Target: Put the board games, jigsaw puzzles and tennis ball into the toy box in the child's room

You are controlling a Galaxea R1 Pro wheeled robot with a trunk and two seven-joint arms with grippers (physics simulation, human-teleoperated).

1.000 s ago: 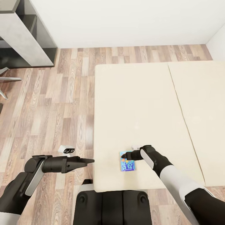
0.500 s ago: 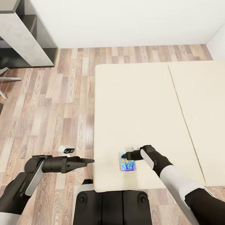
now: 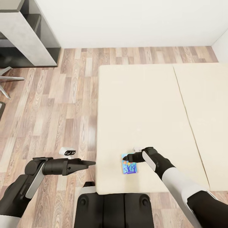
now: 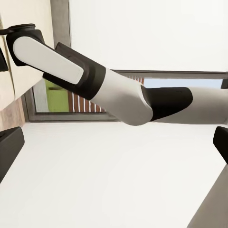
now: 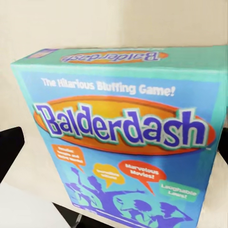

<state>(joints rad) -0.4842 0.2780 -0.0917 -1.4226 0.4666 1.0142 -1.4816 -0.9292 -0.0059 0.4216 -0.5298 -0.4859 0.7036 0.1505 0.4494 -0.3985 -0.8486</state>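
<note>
Right gripper (image 3: 126,157) holds the Balderdash board game (image 3: 129,166) near the bed (image 3: 142,104) front edge; left gripper (image 3: 91,163) unclear; next, carry it away.

Bed's wide open, only a held box is by the near edge

The mattress (image 3: 142,104) is bare from its far edge down to the light-blue Balderdash box (image 3: 129,165), which the right gripper holds by its far end, close to the near edge. Past the left edge it's open plank floor (image 3: 57,107), where the left gripper (image 3: 91,163) hangs. A light-grey shelf unit with dark shelves blocks the far left corner.
</note>
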